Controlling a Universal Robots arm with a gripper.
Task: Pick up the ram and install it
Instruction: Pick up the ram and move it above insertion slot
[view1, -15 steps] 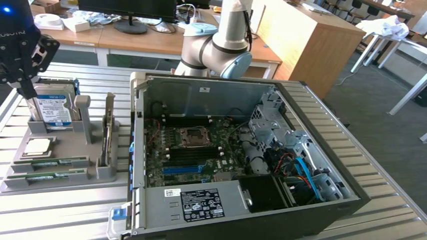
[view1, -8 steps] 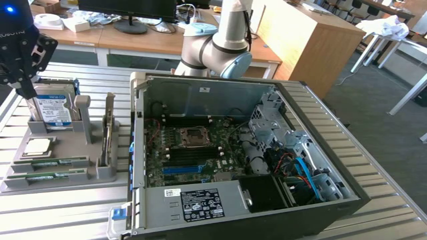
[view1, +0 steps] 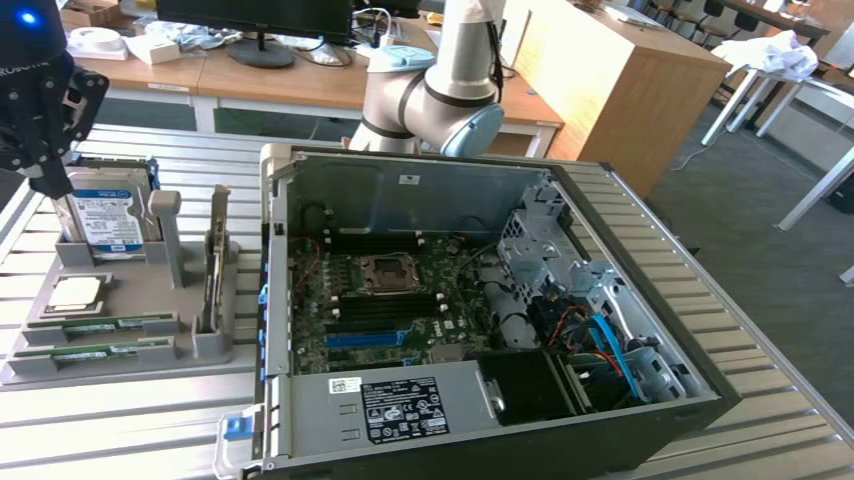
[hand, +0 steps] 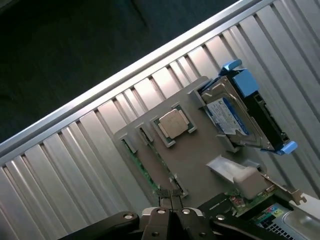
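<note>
The arm (view1: 461, 60) is standing at the far edge of the desk (view1: 134, 420), its grey joint bulging low while the upper link is running straight up. The gripper (view1: 54, 185) is hanging over the desk's far corner on the exterior view's left, pointing down (a blue light is glowing on its dark body). Its jaws are pressing together, clasping nothing.

tray (view1: 134, 368) lying left of case (view1: 400, 190) (the exterior view's left) | ram sticks (view1: 100, 326) lying frontmost on it | processor (view1: 78, 292), hard drive (view1: 107, 215) sitting behind
</note>
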